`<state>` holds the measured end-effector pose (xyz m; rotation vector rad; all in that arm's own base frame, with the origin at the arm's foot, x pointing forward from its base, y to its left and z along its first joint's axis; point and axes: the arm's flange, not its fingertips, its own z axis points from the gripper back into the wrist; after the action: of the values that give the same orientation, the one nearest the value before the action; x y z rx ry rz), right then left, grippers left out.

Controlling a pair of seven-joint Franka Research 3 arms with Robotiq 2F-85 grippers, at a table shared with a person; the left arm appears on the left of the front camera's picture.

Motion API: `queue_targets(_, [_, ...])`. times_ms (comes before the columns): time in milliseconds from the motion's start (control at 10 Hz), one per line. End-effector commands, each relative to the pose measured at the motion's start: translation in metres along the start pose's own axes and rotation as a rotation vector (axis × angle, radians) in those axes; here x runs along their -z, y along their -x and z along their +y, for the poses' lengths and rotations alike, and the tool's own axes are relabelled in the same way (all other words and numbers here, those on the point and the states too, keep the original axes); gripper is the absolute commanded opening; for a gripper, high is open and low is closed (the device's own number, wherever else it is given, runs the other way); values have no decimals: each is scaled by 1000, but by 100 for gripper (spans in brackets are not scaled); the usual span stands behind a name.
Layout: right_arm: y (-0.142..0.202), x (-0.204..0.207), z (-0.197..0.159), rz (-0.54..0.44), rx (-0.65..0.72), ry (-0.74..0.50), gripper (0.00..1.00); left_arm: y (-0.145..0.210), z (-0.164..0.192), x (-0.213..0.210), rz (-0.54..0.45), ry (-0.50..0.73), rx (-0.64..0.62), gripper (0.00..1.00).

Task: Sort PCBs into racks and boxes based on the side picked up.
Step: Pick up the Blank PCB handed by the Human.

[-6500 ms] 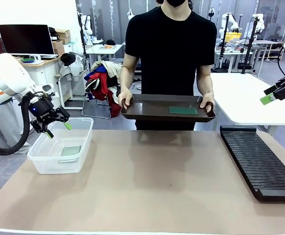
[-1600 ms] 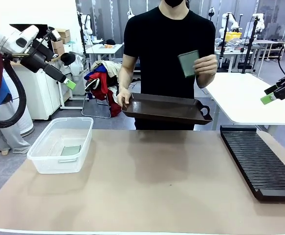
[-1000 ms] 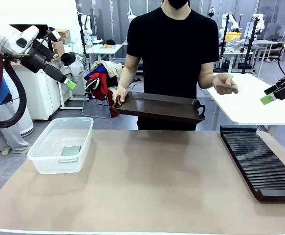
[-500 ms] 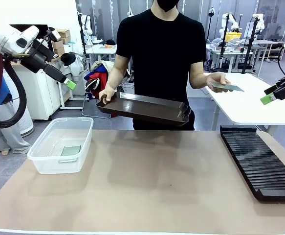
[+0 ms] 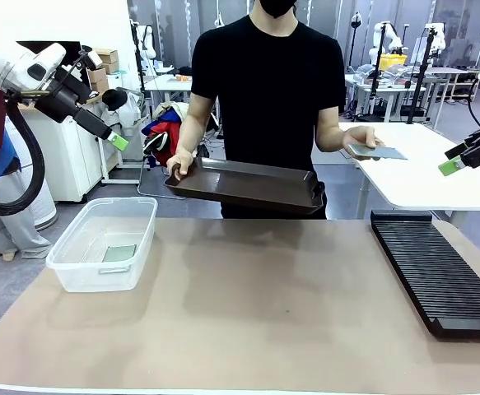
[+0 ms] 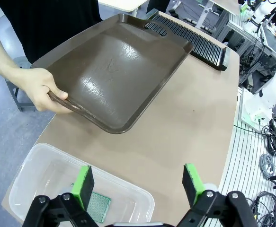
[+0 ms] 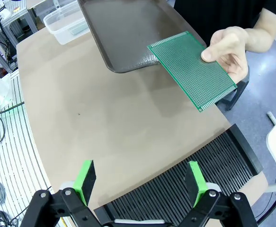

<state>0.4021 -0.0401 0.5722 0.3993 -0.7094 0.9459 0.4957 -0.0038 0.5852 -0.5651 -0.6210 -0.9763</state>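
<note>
Front view: both claws hang wide open and empty while the person holds a board out.
Raised at the table's left end, the left gripper (image 6: 140,182) is spread wide and touches nothing, the clear tub (image 6: 29,179) below it; the right gripper (image 7: 141,182) is just as wide and empty, the black rack (image 7: 199,175) beneath. One green PCB (image 7: 192,68), dotted with fine holes, is pinched flat in the person's hand (image 7: 227,49) beside the tilted brown tray (image 7: 123,28). A second PCB (image 6: 97,204) lies flat on the tub's floor.

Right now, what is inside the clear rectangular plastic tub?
One thin green rectangular PCB lies flat on the clear plastic tub's floor; anything beneath that board is covered.
</note>
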Motion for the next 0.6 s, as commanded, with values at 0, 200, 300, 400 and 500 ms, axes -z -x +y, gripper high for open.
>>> queue_targets(0, [0,1,0,-14,0,-16,100,0,0,1,1,7,11,100])
queue_targets(200, [0,1,0,-14,0,-16,100,0,0,1,1,7,11,100])
queue_targets(300, [0,1,0,-14,0,-16,100,0,0,1,1,7,11,100])
queue_targets(400, [0,1,0,-14,0,-16,100,0,0,1,1,7,11,100])
queue_targets(500, [0,1,0,-14,0,-16,100,0,0,1,1,7,11,100])
